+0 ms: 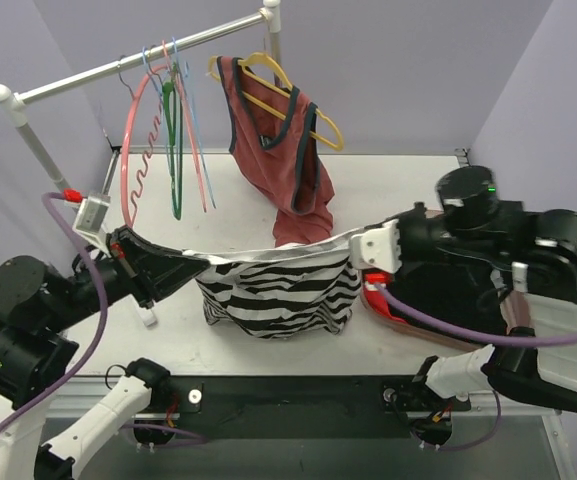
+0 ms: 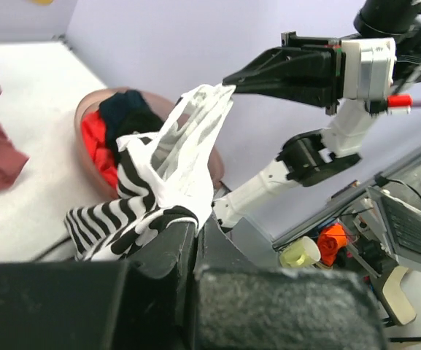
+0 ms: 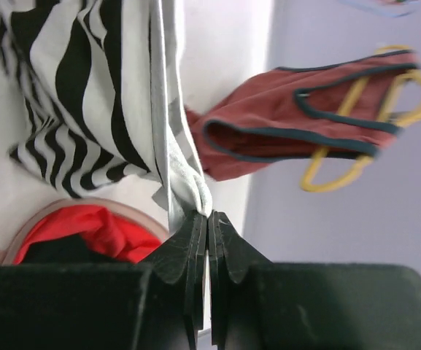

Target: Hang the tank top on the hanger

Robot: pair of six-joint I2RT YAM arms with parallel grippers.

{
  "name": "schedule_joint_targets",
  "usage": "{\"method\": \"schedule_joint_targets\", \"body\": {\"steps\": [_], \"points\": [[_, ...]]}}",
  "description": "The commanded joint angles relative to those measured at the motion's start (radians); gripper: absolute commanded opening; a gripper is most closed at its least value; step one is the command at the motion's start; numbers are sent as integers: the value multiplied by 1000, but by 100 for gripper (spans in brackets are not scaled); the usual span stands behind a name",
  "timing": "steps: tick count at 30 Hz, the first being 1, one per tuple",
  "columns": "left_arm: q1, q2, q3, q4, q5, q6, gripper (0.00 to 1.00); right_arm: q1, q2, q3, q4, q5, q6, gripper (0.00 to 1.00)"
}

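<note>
The black-and-white striped tank top (image 1: 278, 285) hangs stretched between my two grippers above the table, its body hanging clear of the surface. My left gripper (image 1: 200, 262) is shut on its left end; in the left wrist view the jaws (image 2: 197, 226) pinch the striped fabric (image 2: 174, 160). My right gripper (image 1: 356, 242) is shut on the right end, with a bunched white edge (image 3: 188, 182) caught at its tips (image 3: 209, 216). The light-blue wire hanger (image 1: 196, 135) hangs on the rack at the back left, apart from both grippers.
A white rack bar (image 1: 138, 70) crosses the back, carrying a pink hanger (image 1: 131, 130), a green one (image 1: 174, 150) and a rust-red tank top (image 1: 288, 150) on a yellow hanger (image 1: 323, 125). A brownish bowl (image 2: 86, 109) with red and black clothes sits under my right arm.
</note>
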Motion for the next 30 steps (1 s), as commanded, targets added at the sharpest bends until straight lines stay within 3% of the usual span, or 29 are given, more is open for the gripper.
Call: {"method": "schedule_joint_targets", "body": {"steps": [1,7,11,14,21,22,23,24,25,26,27,28,30], "points": [[7,48,130,-2,65,5,0,1,7,142,-218,49,62,0],[7,7,12,7,41,-27,0,-5,-30,-50,-217,-82,85,0],[7,-43,-253,13,-15,-57,0,7,-19,-209,-183,-155,103,0],[7,-54,-431,48,-56,-75,0,21,7,-329,-137,-143,120,1],[8,41,-643,151,-177,-71,0,15,111,-562,3,-50,172,3],[8,67,-655,151,-190,-61,3,13,120,-601,12,-51,174,4],[10,74,-663,151,-203,-57,11,13,130,-615,12,-57,175,5],[10,81,-669,142,-217,-51,20,13,143,-625,11,-54,175,19],[10,78,-672,142,-222,-40,38,10,146,-627,12,-51,179,31],[10,70,-668,141,-220,-32,45,1,150,-616,15,-50,194,42],[8,55,-662,133,-219,-26,51,-10,153,-600,18,-57,209,60],[8,18,-640,125,-210,-5,62,-25,156,-580,30,-74,227,66],[8,-43,-614,75,-201,35,70,-106,160,-494,55,-153,305,77]]}}
